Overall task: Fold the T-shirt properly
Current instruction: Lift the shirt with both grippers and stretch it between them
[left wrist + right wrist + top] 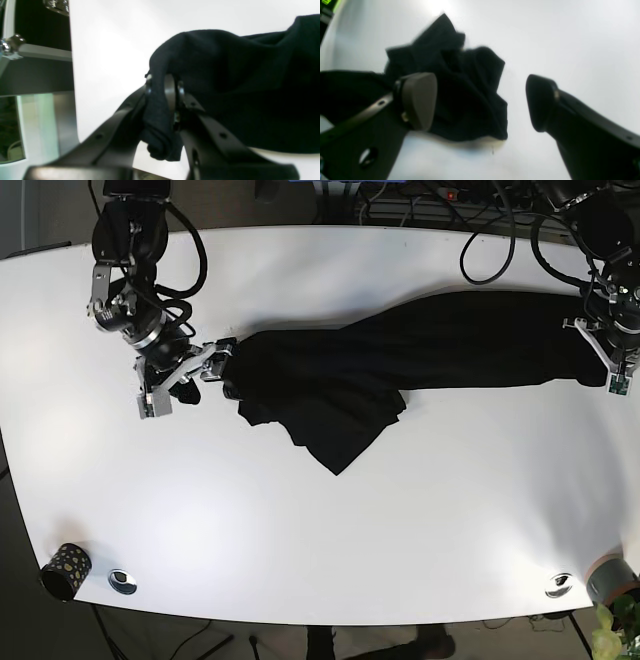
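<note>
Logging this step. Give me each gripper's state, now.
Left gripper: shut on the T-shirt.
Right gripper: open, holding nothing, at the shirt's other end.

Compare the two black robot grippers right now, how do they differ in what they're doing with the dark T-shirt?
The left gripper is shut on a bunched fold of the dark T-shirt, while the right gripper is open, holding nothing. In the base view the left gripper sits at the shirt's stretched-out end; the right gripper sits by the crumpled end. Both are black with two fingers, over the white table.
</note>
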